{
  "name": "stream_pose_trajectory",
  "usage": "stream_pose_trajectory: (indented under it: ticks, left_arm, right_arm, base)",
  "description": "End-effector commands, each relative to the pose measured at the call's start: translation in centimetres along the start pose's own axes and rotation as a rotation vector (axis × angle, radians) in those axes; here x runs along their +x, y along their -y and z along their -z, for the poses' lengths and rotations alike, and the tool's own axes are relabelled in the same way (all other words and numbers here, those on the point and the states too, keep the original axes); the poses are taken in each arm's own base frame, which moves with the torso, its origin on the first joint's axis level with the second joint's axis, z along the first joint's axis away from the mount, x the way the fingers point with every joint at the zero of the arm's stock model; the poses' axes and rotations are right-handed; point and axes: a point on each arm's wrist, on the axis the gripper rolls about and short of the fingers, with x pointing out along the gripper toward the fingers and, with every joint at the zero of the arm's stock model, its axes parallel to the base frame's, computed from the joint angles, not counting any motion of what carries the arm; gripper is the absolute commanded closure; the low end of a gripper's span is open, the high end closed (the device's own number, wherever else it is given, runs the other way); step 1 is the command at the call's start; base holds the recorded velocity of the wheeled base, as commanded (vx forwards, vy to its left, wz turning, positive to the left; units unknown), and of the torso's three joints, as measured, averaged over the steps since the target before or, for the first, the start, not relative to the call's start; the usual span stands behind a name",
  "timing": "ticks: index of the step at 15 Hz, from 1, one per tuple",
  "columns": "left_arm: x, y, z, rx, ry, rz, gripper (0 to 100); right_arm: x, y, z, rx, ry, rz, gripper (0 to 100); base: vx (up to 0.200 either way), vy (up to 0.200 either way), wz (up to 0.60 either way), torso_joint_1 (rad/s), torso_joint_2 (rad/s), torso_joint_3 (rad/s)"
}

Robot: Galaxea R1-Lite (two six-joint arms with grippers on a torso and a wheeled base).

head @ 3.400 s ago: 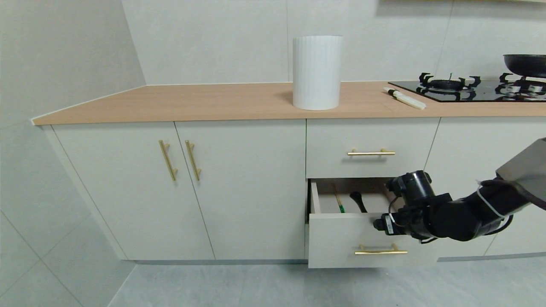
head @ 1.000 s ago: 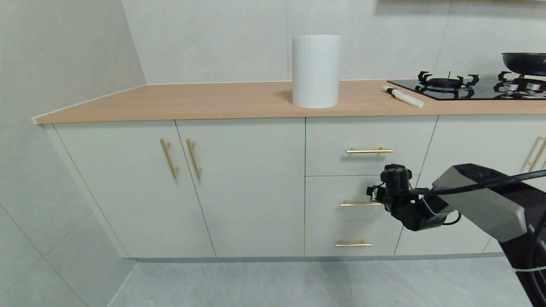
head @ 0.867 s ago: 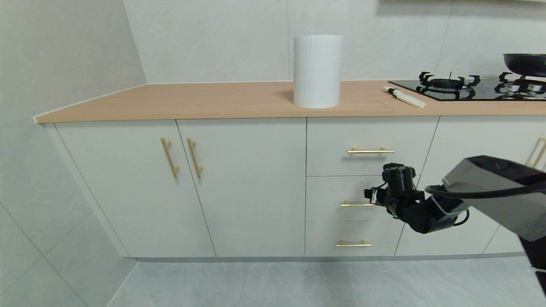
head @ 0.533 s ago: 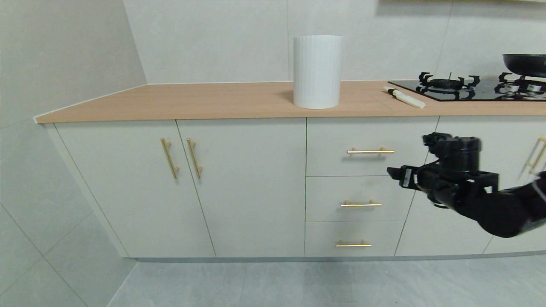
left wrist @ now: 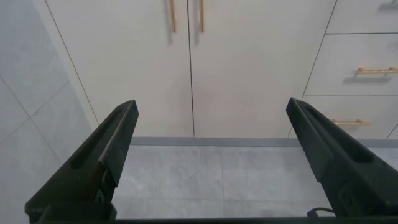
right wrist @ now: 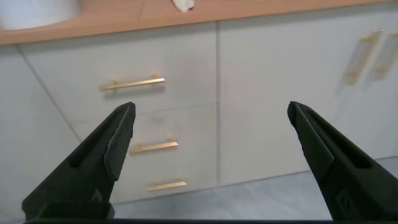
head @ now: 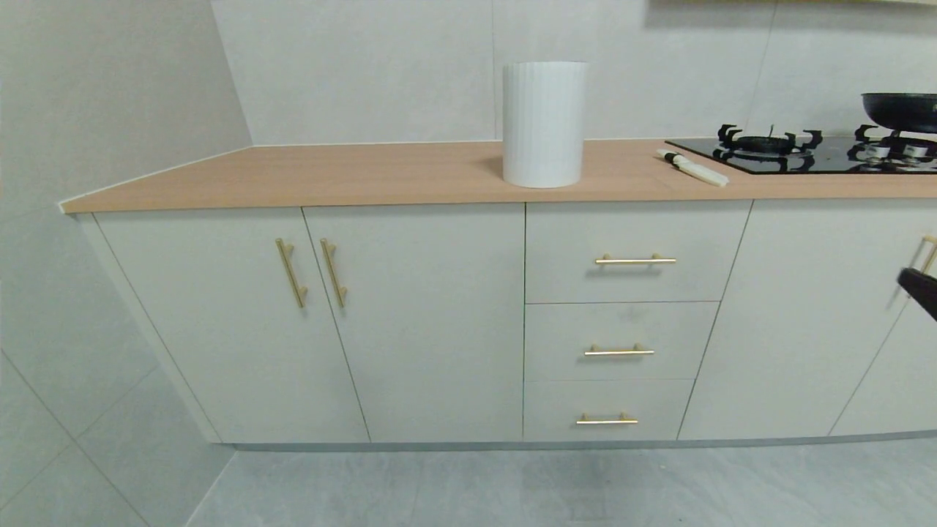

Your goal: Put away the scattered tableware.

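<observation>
Left fingers point(left wrist: 99, 162) spread wide, empty, before cupboard doors point(left wrist: 186, 68). Right fingers point(right wrist: 99, 155) likewise apart, facing shut drawers point(right wrist: 180, 106). White utensil point(head: 693, 167) on worktop point(head: 366, 176) above right fingers: whole from the head, cut off from the right wrist; kind unclear.

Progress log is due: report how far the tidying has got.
Done: the three drawers are shut. In hand: nothing; the left gripper and right gripper are open and empty. Left: a white utensil lies on the counter beside the hob, yet to be put away.
</observation>
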Motion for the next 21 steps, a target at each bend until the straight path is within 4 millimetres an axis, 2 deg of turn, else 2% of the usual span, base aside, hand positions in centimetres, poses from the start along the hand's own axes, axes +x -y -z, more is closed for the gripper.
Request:
stream_pose_trajectory:
  ticks: [1, 2, 3, 5, 8, 9, 13, 14, 15, 17, 21]
  left_arm:
    - [0.0, 0.0, 0.0, 0.0, 0.001, 0.0, 0]
    - [0.0, 0.0, 0.0, 0.0, 0.001, 0.0, 0]
    - [0.0, 0.0, 0.0, 0.0, 0.001, 0.0, 0]
    - [0.0, 0.0, 0.0, 0.0, 0.001, 0.0, 0]
    - [0.0, 0.0, 0.0, 0.0, 0.001, -0.002, 0]
    - [0.0, 0.0, 0.0, 0.0, 0.001, 0.0, 0]
    - [0.0, 0.0, 0.0, 0.0, 0.001, -0.002, 0]
    - [0.0, 0.0, 0.0, 0.0, 0.001, 0.0, 0]
    - [0.0, 0.0, 0.0, 0.0, 0.001, -0.002, 0]
    - [0.0, 0.0, 0.0, 0.0, 0.001, -0.002, 0]
    - [0.0, 0.0, 0.0, 0.0, 0.001, 0.0, 0]
  right_arm:
    - [-9.2, 3.7, 1.0, -0.007, 0.091, 0.035, 0]
    - [-12.0, 4.6, 2.2, -0.011, 0.084, 0.081, 0]
    - [-13.7, 5.1, 3.1, -0.008, 0.105, 0.087, 0]
    - [-16.0, 5.7, 4.5, -0.024, 0.127, 0.097, 0]
    - [-17.5, 5.6, 6.6, -0.045, 0.132, 0.179, 0]
    - [-17.7, 5.6, 7.7, -0.046, 0.125, 0.196, 0]
    - [-16.8, 5.3, 8.9, -0.001, 0.094, 0.112, 0]
    - [-15.3, 4.9, 11.5, -0.013, 0.017, -0.004, 0]
    - [-14.5, 4.8, 12.9, -0.021, 0.001, -0.024, 0]
    - [-13.5, 4.3, 14.8, -0.025, 0.001, -0.182, 0]
    - [-13.4, 4.2, 15.0, -0.007, 0.0, -0.24, 0]
  base:
    - [0.0, 0.0, 0.0, 0.0, 0.0, 0.0]
    - [0.0, 0.0, 0.0, 0.0, 0.0, 0.0]
    - [0.0, 0.0, 0.0, 0.0, 0.0, 0.0]
    - [0.0, 0.0, 0.0, 0.0, 0.0, 0.0]
    - [0.0, 0.0, 0.0, 0.0, 0.0, 0.0]
    - [0.0, 0.0, 0.0, 0.0, 0.0, 0.0]
    - [0.0, 0.0, 0.0, 0.0, 0.0, 0.0]
    - [0.0, 0.0, 0.0, 0.0, 0.0, 0.0]
    - [0.0, 0.0, 0.0, 0.0, 0.0, 0.0]
    - [0.0, 0.0, 0.0, 0.0, 0.0, 0.0]
    - [0.0, 0.0, 0.0, 0.0, 0.0, 0.0]
